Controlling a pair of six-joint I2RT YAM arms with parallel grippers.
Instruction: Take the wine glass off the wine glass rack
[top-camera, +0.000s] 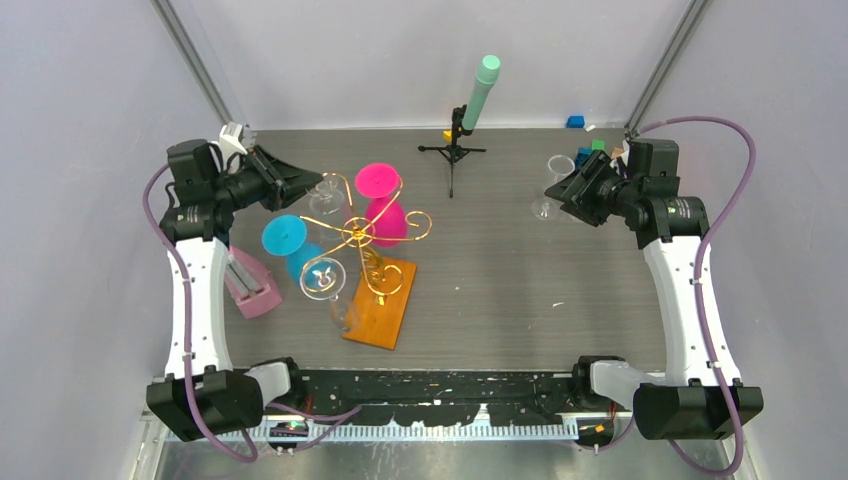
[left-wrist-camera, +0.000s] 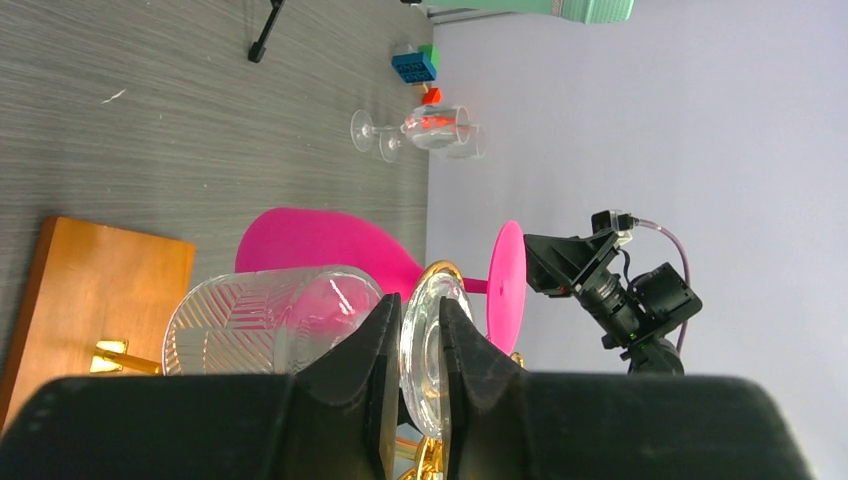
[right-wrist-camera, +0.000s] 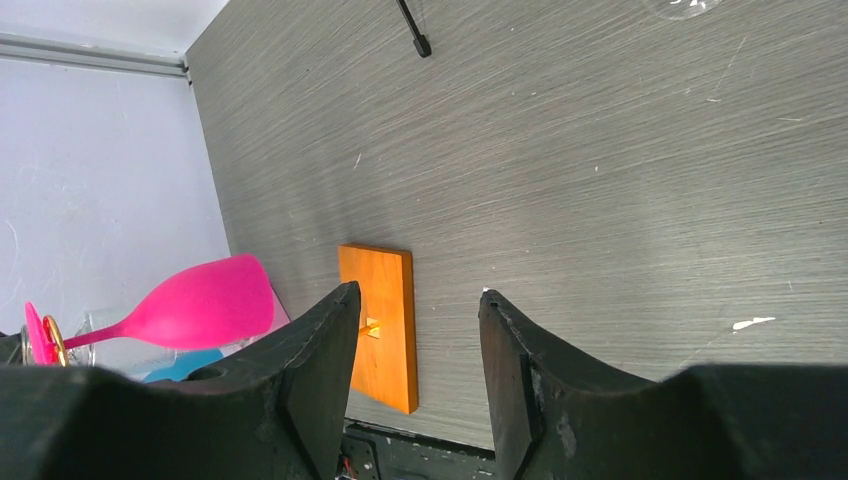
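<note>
The gold wine glass rack (top-camera: 362, 235) stands on its orange base (top-camera: 380, 302) left of centre. A clear wine glass (left-wrist-camera: 270, 320) hangs from the rack's back-left arm, its ribbed bowl lying sideways in the left wrist view. My left gripper (left-wrist-camera: 420, 322) is shut on this glass's round foot (left-wrist-camera: 424, 340), one finger on each face of the disc, with gold wire (left-wrist-camera: 440, 270) just behind it. My right gripper (top-camera: 562, 193) hovers open at the back right, far from the rack, with nothing between its fingers (right-wrist-camera: 330, 340).
Pink (top-camera: 385, 210), blue (top-camera: 290, 240) and another clear glass (top-camera: 322, 280) also hang on the rack. A clear glass (top-camera: 553, 185) stands by the right gripper. Black tripod with mint cylinder (top-camera: 465, 120) at back centre; pink block (top-camera: 250, 285) at left; coloured blocks (top-camera: 585, 150) in the back right corner.
</note>
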